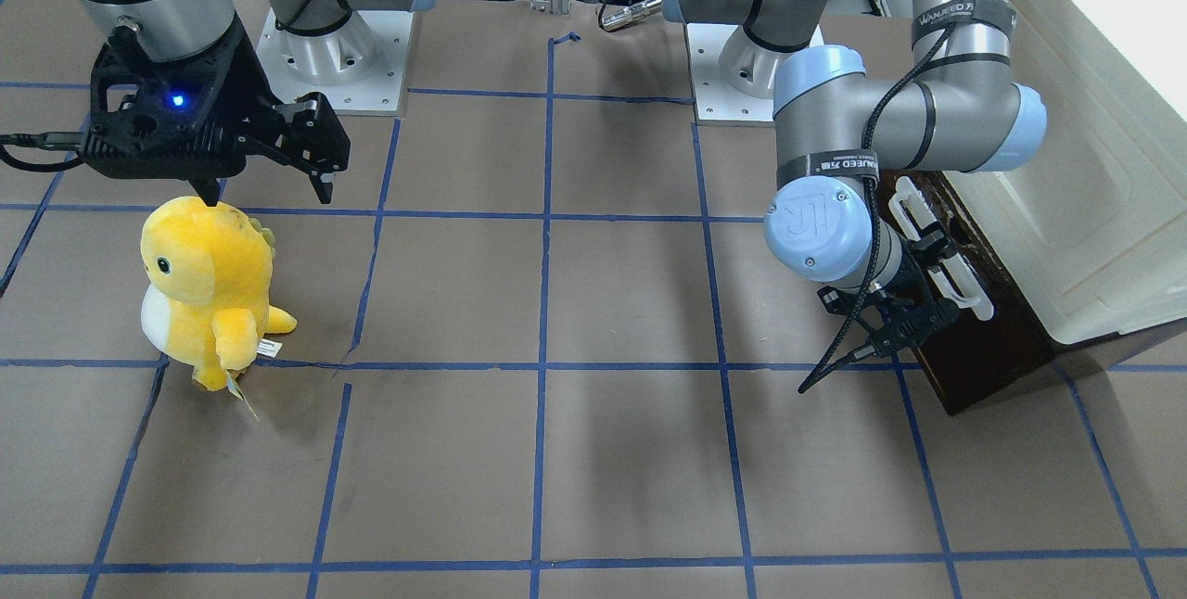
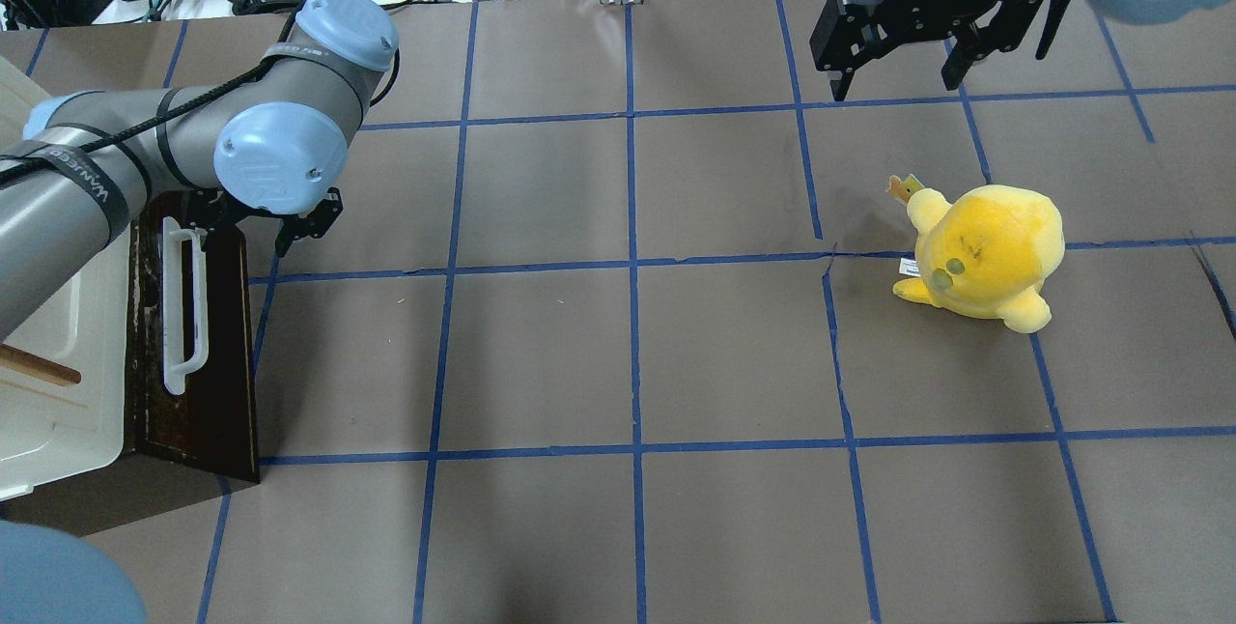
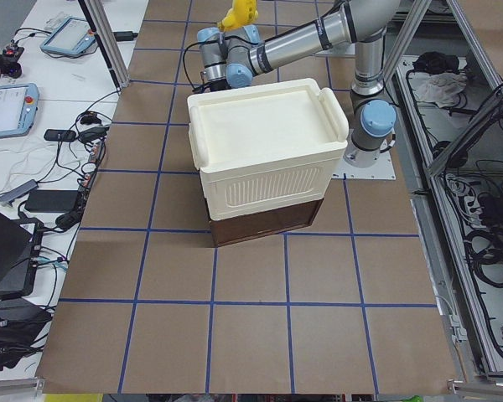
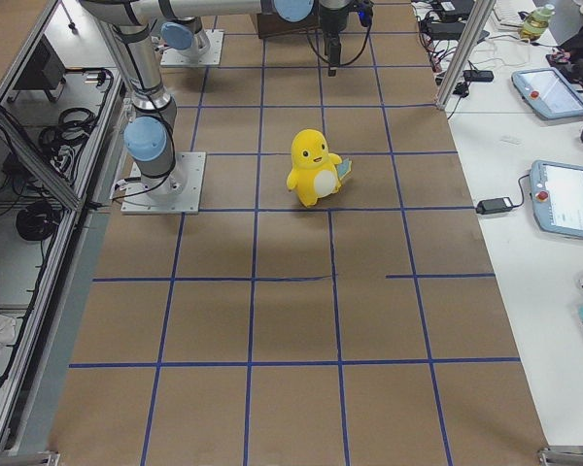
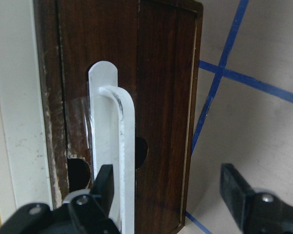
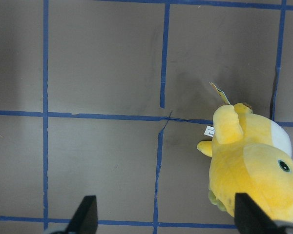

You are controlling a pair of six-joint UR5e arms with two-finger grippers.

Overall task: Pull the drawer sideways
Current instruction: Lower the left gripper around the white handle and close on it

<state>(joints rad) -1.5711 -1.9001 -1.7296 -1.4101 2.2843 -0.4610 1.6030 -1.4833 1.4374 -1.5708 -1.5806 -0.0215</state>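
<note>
Left gripper (image 5: 168, 183): jaws spread, with the white handle (image 5: 128, 146) of the drawer (image 5: 161, 97) between them. The handle's lower end is hidden behind one finger. The drawer sits beneath the cabinet (image 3: 260, 159) at the left end of the table (image 2: 628, 363). Right gripper (image 2: 896, 83): jaws spread, raised near the toy (image 2: 985, 252).

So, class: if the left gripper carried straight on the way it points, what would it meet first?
Probably the handle, which stands out from the drawer right by one finger of the open left gripper. The other finger lines up past the drawer's edge, over the table. Depth is unclear.
</note>
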